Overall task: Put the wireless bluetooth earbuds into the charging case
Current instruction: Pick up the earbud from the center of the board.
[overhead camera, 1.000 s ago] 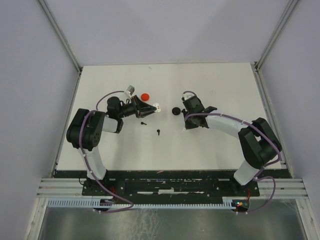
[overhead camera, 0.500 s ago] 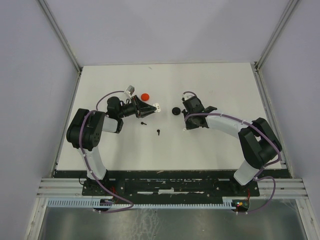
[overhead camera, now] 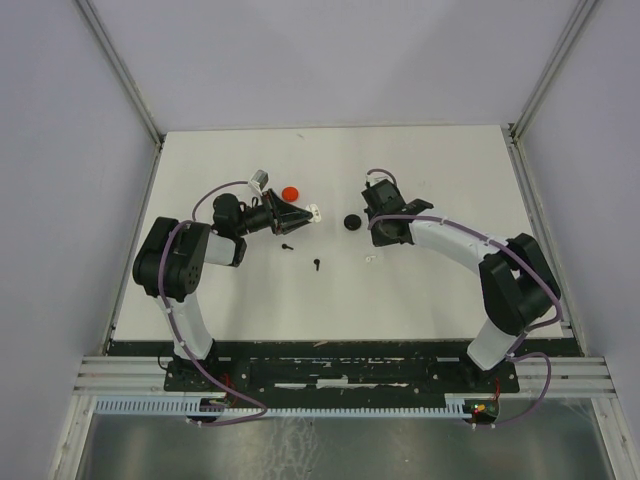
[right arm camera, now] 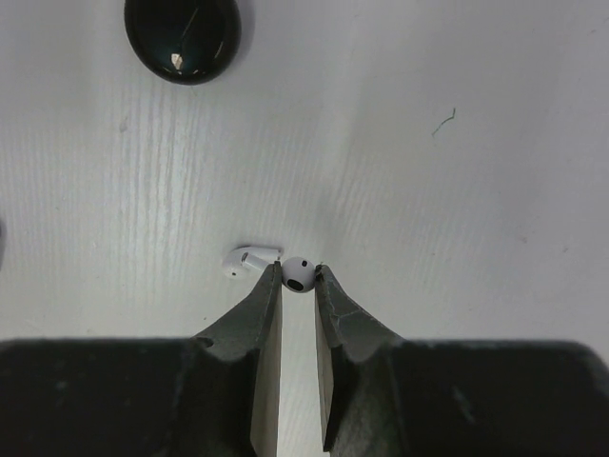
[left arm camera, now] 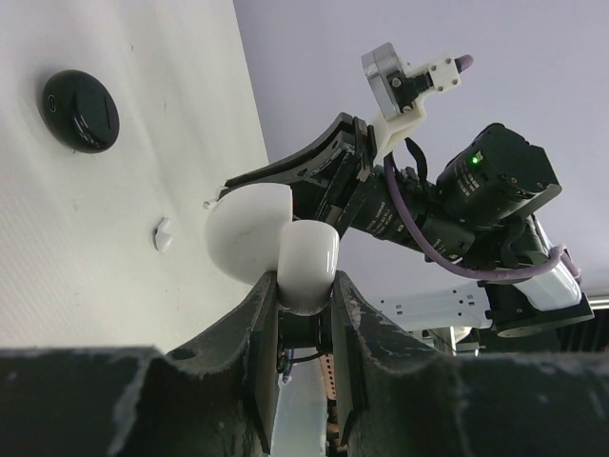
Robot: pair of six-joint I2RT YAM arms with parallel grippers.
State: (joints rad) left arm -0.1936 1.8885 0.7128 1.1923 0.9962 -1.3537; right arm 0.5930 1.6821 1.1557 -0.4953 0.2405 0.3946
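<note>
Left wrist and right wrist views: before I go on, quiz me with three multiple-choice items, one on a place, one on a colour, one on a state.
1. Where is the charging case?
A. lying loose
B. clamped in the left gripper
C. out of view

2. What colour is the earbud in the right gripper?
A. black
B. red
C. white

3. The case's lid is:
A. open
B. shut
C. missing

Answers:
1 B: both left fingers press on the case's body.
2 C: the bud pinched at the fingertips is white.
3 A: the domed lid is swung off the body.
</note>
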